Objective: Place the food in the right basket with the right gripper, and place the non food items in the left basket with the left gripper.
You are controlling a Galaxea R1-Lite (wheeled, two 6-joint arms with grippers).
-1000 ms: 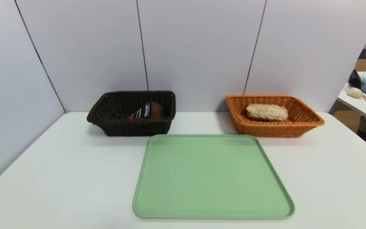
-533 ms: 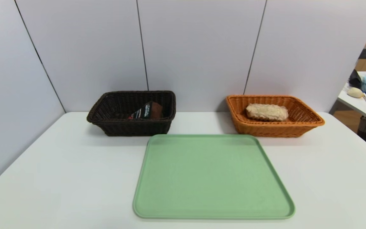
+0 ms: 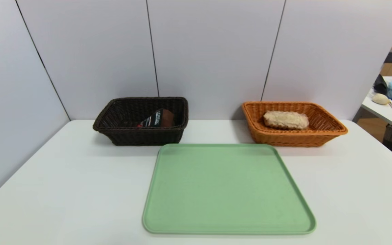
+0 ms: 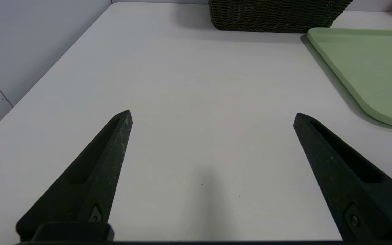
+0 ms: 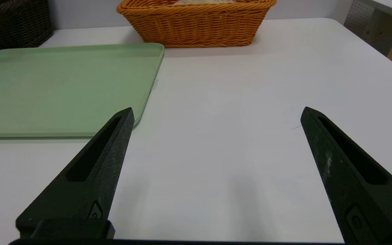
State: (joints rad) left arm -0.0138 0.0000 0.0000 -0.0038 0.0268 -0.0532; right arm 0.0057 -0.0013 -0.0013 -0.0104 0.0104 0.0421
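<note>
The dark brown woven wicker basket [image 3: 145, 137], in which a dark printed squeeze tube [image 3: 155, 119] and a brown rolled cloth towel [image 3: 167, 118] are held, is set left of the orange woven wicker basket [image 3: 294, 139], where an oblong pale tan loaf [image 3: 286, 120] is contained; before both, a rectangular green tray [image 3: 228, 190] is laid on the white table [image 3: 63, 190].

On the white table [image 3: 80, 190], the green tray [image 3: 228, 190] lies flat; behind it stand the dark basket [image 3: 145, 136], to its left, and the orange basket [image 3: 294, 139], to its right.

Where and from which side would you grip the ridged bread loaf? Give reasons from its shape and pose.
I'd grip the ridged bread loaf across its middle, coming from above, fingers on its two long sides. It lies lengthwise, left to right, in the orange wicker basket, whose walls would likely hinder a low approach.
</note>
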